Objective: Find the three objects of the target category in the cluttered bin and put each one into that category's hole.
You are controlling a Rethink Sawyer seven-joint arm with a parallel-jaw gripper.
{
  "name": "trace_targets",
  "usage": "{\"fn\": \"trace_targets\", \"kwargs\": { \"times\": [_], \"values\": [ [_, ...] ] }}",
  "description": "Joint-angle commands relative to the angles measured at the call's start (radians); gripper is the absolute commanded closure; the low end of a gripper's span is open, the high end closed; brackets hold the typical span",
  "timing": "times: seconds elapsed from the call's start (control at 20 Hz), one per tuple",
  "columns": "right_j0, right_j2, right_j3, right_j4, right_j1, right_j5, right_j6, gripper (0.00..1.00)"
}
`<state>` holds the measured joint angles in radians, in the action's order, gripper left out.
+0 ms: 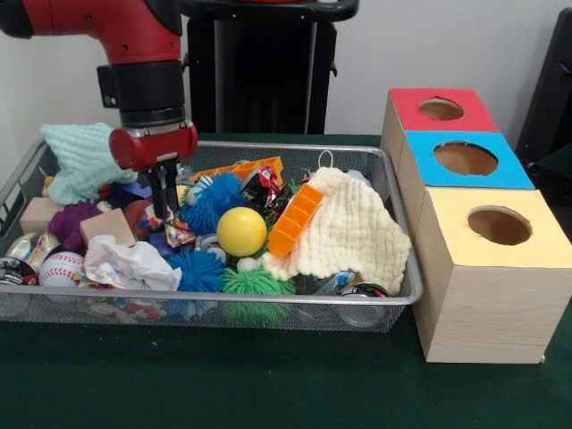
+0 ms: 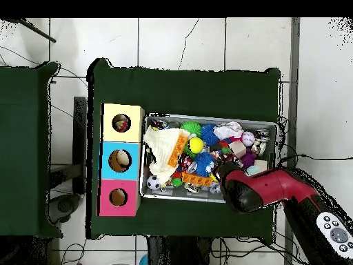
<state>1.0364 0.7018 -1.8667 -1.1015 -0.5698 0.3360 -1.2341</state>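
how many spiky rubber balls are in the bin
3 show: a blue spiky ball mid-bin, a second blue one near the front rim, and a green one beside it. Clutter may hide more.

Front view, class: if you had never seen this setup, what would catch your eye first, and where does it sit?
The red arm's gripper reaches down into the left part of a wire mesh bin crammed with toys, where a yellow ball and a cream knitted cloth stand out near the middle. Right of the bin stand three wooden boxes with round holes, topped red, blue and yellow.
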Motion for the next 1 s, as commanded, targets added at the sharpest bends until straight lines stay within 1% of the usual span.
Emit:
{"fn": "trace_targets", "kwargs": {
  "times": [0.05, 0.15, 0.25, 0.45, 0.6, 1.0],
  "values": [
    [-0.006, 0.039, -0.157, 0.131, -0.195, 0.055, -0.045, 1.0],
    [0.007, 0.082, -0.194, 0.223, -0.267, 0.103, -0.026, 1.0],
    [0.002, 0.109, -0.207, 0.295, -0.306, 0.134, -0.018, 1.0],
    [-0.027, 0.134, -0.218, 0.407, -0.371, 0.171, -0.013, 1.0],
    [-0.046, 0.133, -0.229, 0.452, -0.406, 0.161, -0.026, 1.0],
    [-0.157, 0.058, -0.246, 0.533, -0.439, 0.125, -0.127, 1.0]
  ]
}}
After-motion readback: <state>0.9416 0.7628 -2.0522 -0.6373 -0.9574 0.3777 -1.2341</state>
